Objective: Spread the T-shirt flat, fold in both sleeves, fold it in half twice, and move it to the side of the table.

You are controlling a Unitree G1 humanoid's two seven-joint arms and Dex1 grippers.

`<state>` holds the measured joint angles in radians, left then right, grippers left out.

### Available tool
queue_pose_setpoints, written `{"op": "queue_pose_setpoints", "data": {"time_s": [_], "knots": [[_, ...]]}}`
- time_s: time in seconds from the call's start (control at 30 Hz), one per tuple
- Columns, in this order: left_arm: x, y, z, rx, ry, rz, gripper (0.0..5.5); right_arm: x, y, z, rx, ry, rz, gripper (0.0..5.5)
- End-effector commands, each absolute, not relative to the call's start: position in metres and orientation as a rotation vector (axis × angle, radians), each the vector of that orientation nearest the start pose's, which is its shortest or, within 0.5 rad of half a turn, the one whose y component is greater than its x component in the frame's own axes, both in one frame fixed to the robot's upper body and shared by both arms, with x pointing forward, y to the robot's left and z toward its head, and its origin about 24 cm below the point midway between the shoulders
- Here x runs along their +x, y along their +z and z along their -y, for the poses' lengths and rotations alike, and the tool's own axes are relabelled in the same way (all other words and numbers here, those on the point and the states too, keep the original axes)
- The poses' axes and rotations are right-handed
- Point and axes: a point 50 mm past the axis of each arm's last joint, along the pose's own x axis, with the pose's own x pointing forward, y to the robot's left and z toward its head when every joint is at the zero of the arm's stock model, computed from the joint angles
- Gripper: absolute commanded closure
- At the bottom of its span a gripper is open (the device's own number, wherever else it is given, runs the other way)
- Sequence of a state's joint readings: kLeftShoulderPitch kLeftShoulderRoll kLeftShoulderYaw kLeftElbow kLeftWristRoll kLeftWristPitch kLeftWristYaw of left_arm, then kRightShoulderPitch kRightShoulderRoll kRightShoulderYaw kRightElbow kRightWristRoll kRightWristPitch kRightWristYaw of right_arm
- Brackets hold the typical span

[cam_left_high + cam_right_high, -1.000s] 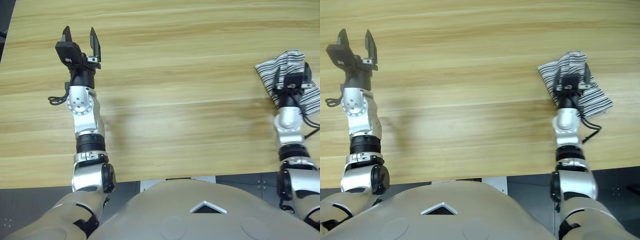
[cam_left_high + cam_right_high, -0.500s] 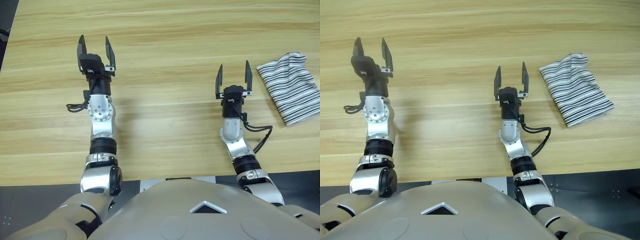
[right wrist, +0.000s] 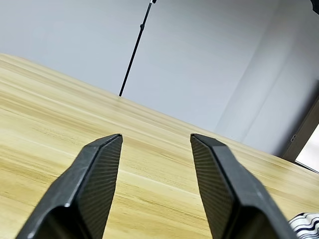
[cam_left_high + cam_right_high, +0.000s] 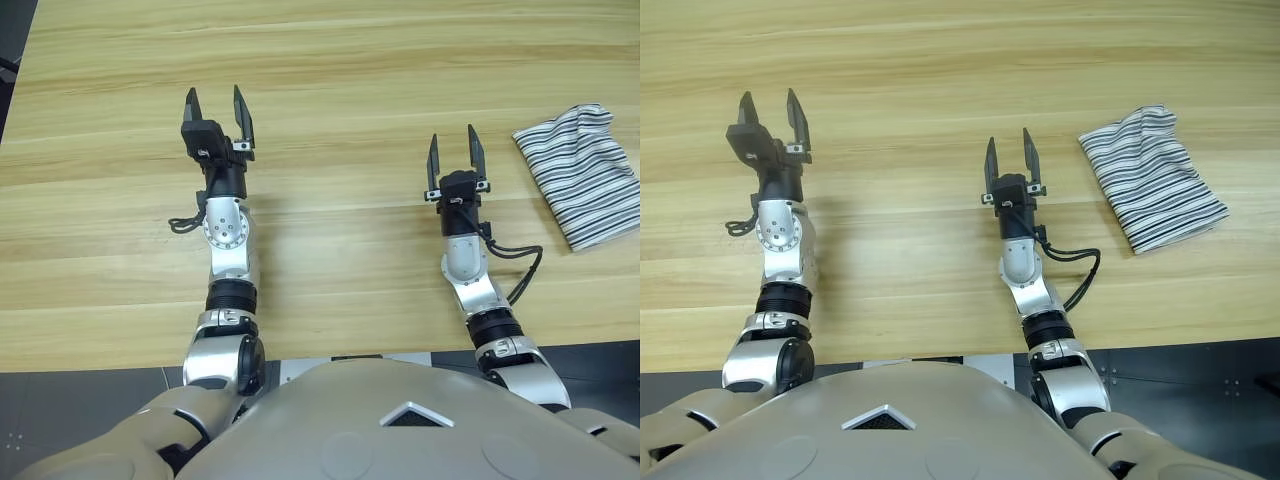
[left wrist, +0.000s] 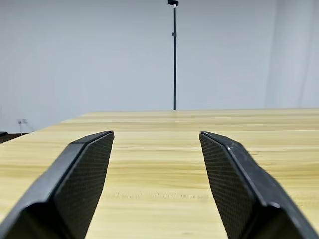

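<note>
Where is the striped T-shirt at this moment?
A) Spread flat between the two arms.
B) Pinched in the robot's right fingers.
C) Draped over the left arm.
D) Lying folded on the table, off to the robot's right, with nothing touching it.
D: the folded T-shirt lies on the table to the right of the right fingers, which are open, empty and apart from it.

My two arms, silver with black pincers
Each forearm is silver in rounded segments with a ribbed black collar; my left gripper [image 4: 214,92] and right gripper [image 4: 452,135] are matt black, each with two flat, tapering fingers [image 5: 84,169], perhaps woven in texture. A thin black cable [image 4: 522,268] loops beside each wrist, and small screws dot the round left joint
</note>
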<state>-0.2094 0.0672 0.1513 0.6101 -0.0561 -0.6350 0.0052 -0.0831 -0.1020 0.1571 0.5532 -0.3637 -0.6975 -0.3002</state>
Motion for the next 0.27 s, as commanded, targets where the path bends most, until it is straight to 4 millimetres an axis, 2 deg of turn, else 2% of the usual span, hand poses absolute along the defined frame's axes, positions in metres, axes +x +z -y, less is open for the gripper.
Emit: {"op": "queue_pose_setpoints", "data": {"time_s": [0.03,0.17,0.27], "knots": [[0.270,0.017,-0.170,-0.039,0.067,0.231,2.30,0.234,-0.002,0.140,-0.364,0.081,0.272,2.99],[0.260,0.017,-0.165,0.109,0.103,0.276,2.30,0.225,0.003,0.144,-0.363,0.079,0.279,2.99],[0.251,0.015,-0.162,0.155,0.110,0.287,2.30,0.220,0.011,0.141,-0.349,0.087,0.291,2.99]]}}
